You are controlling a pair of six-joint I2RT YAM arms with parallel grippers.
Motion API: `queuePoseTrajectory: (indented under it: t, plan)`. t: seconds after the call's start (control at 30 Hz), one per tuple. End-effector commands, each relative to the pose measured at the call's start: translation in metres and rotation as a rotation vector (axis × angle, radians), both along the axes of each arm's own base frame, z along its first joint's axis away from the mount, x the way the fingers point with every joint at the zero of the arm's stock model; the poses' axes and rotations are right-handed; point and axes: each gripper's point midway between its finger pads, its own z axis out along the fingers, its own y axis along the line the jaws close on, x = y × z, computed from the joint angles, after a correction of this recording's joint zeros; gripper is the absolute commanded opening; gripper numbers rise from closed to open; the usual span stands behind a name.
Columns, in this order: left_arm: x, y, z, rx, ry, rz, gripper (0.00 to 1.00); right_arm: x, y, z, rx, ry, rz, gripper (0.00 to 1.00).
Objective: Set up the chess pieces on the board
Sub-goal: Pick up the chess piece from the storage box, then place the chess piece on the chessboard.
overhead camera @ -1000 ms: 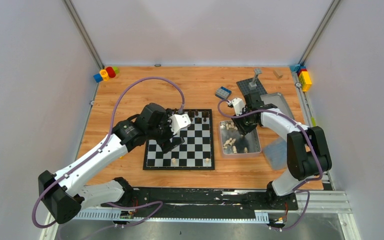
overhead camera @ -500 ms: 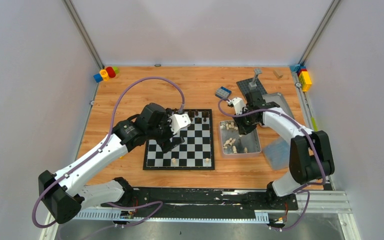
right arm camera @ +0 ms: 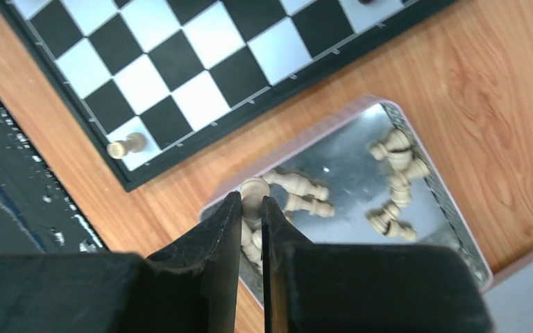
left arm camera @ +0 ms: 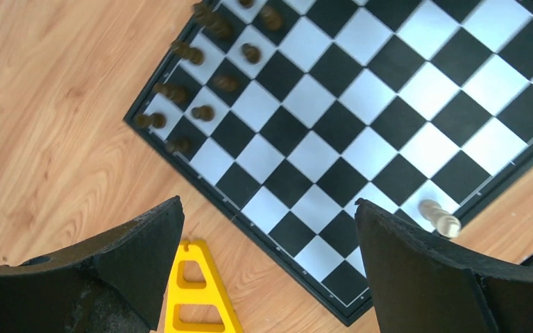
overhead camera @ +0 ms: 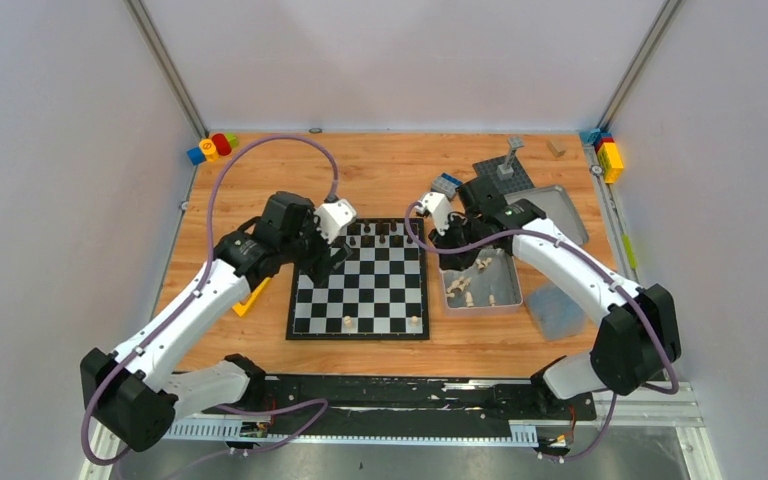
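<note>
The board (overhead camera: 358,285) lies mid-table. Several dark chess pieces (overhead camera: 381,236) stand on its far rows, and in the left wrist view they (left arm camera: 202,112) fill the corner squares. Two pale pieces (overhead camera: 347,323) stand on the near row; both show in the left wrist view. My left gripper (overhead camera: 322,262) (left arm camera: 268,202) hangs open and empty above the board's left edge. My right gripper (overhead camera: 449,256) (right arm camera: 251,201) is shut on a pale piece (right arm camera: 254,187), raised over the left end of the metal tin (right arm camera: 451,229), where several pale pieces (right arm camera: 392,182) lie.
A yellow triangular part (left arm camera: 194,291) lies on the wood left of the board. A grey studded plate (overhead camera: 500,175), a blue brick (overhead camera: 447,183) and a silver lid (overhead camera: 560,210) sit behind the tin (overhead camera: 508,290). Coloured bricks (overhead camera: 210,148) occupy the back corners.
My right gripper has shut on a pale piece in the tin and moved left and up with it. My left arm has drawn back from mid-board toward the board's far left corner.
</note>
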Motion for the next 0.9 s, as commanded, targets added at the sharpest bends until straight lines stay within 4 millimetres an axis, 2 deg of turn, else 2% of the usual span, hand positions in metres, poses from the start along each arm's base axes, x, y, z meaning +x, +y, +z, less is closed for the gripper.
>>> queuePoseTrajectory:
  t: [0.0, 0.13, 0.23, 0.37, 0.53, 0.87]
  plan:
    - [0.024, 0.018, 0.029, -0.097, -0.061, 0.137, 1.00, -0.014, 0.036, 0.012, 0.063, 0.031, 0.092, 0.00]
    - [0.036, 0.051, 0.037, -0.129, -0.079, 0.275, 1.00, -0.035, 0.064, -0.002, 0.032, 0.056, 0.198, 0.00]
    - [0.043, 0.074, 0.042, -0.149, -0.089, 0.369, 1.00, -0.042, 0.074, -0.020, -0.021, 0.075, 0.241, 0.00]
    - [0.045, 0.090, 0.049, -0.173, -0.107, 0.427, 1.00, -0.049, 0.083, -0.036, -0.063, 0.096, 0.279, 0.01]
    - [0.046, 0.091, 0.055, -0.199, -0.118, 0.426, 1.00, -0.053, 0.090, -0.049, -0.096, 0.108, 0.297, 0.01]
    - [0.046, 0.088, 0.052, -0.204, -0.108, 0.409, 1.00, -0.052, 0.090, -0.068, -0.148, 0.106, 0.294, 0.02]
